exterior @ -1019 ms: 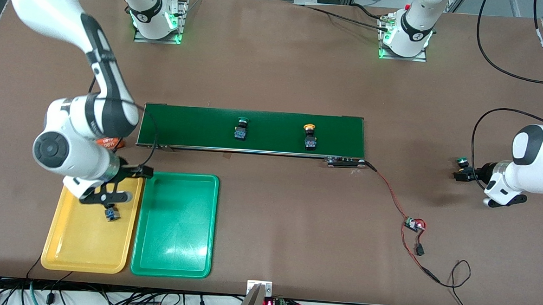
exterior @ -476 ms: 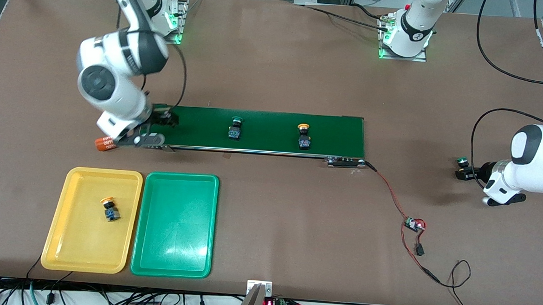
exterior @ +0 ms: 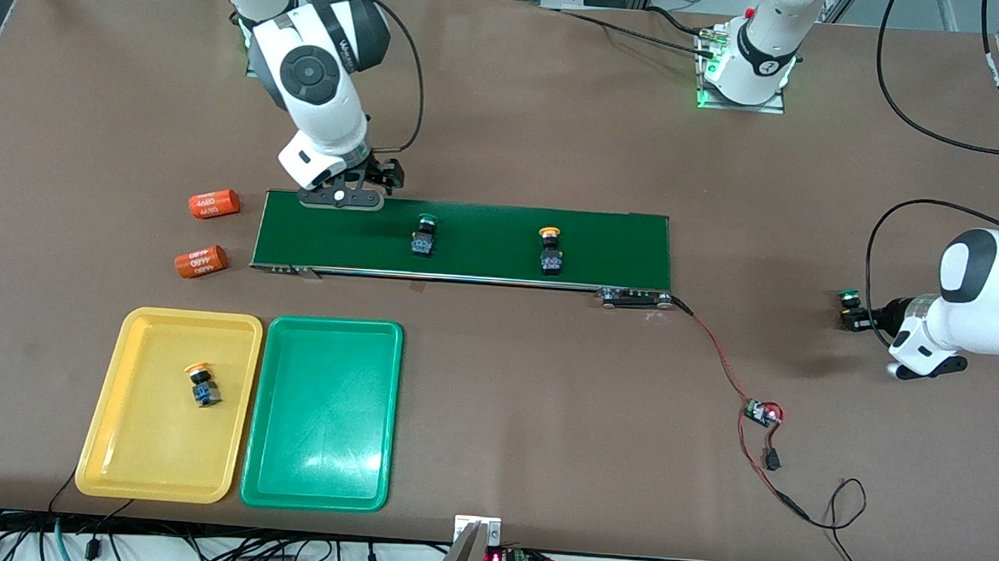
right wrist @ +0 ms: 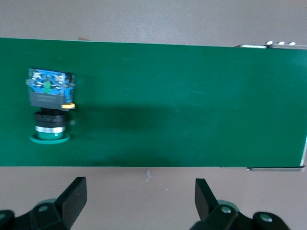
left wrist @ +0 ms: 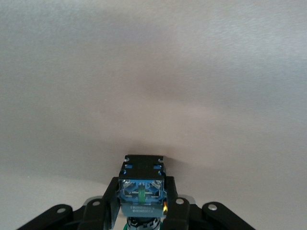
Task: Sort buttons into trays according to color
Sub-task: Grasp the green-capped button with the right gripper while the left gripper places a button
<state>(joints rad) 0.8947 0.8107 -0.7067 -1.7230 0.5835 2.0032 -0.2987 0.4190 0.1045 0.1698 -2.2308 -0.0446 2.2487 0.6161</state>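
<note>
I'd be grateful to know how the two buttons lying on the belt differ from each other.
The green-capped button lies toward the right arm's end of the belt, close to the open right claw; the yellow-capped button lies nearer the left arm's end. Both have black-and-blue bodies and lie on their sides, untouched.

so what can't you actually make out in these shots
- Green cap of the button in the left gripper: left wrist view, cut off by the frame edge and hidden by the fingers.
- Right gripper fingertips: right wrist view, cut off by the frame edge.
- Print on the orange cylinders: front view, too small.
- Board on the red wire: front view, too small.
</note>
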